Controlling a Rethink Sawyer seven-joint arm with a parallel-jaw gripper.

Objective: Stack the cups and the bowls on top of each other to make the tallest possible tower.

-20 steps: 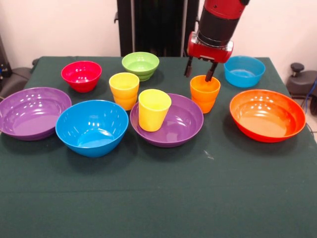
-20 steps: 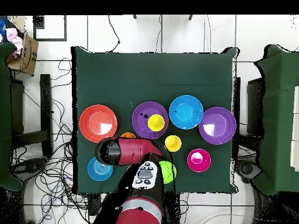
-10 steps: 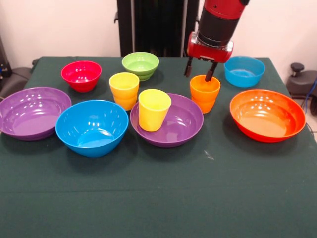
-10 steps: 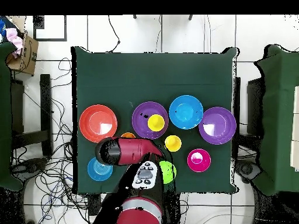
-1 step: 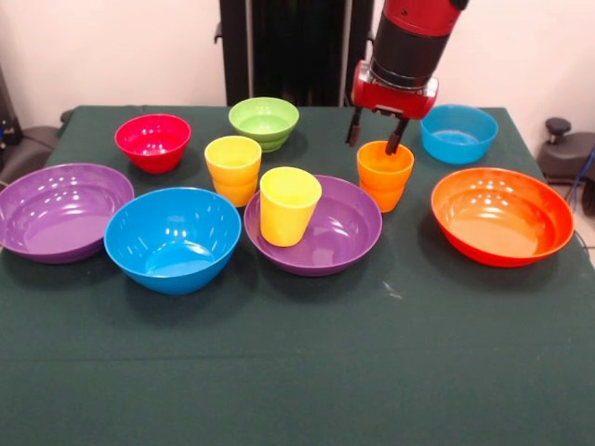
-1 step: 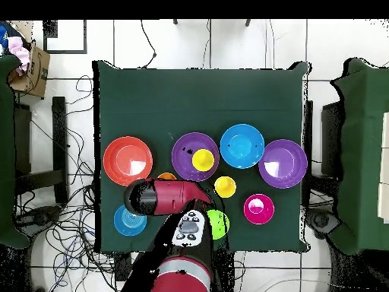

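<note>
Front view: gripper [image 5: 374, 137] hangs over the orange cup [image 5: 384, 175], fingers spread to about the cup's width, tips at the rim's back edge, one outside on the left, the other at or just inside the rim on the right. Nothing is held. Cannot tell if the tips touch the rim.

Taking the orange cup as landmark: the small blue bowl [image 5: 458, 133] is behind it to the right, the large orange bowl [image 5: 501, 215] in front to the right, apart from it. The centre purple bowl [image 5: 314, 224] sits just left and in front, rim near the cup's base. A yellow cup [image 5: 289, 205] stands upright inside that bowl at its left side. A second yellow cup [image 5: 233, 169] is further left on the green table [image 5: 297, 372]. The light green bowl [image 5: 264, 123] is behind and left, the red bowl [image 5: 152, 141] beyond that. The large blue bowl [image 5: 173, 238] and the second purple bowl [image 5: 58, 209] are far left and forward. Everything is upright; apart from that one cup in a bowl, no tower.

Overhead view: the arm [image 6: 163, 196] covers the gripper and most of the orange cup; only a sliver of orange [image 6: 166, 176] shows at the arm's upper edge. The large orange bowl [image 6: 128, 160] is left of that sliver, the small blue bowl [image 6: 130, 220] below-left, the centre purple bowl [image 6: 186, 152] just right with a yellow cup [image 6: 203, 160] in it. Further right are the large blue bowl [image 6: 242, 145] and the second purple bowl [image 6: 283, 163]. The other yellow cup [image 6: 225, 186] and the red bowl [image 6: 259, 208] are right and lower. The light green bowl [image 6: 219, 223] is partly under the arm.
</note>
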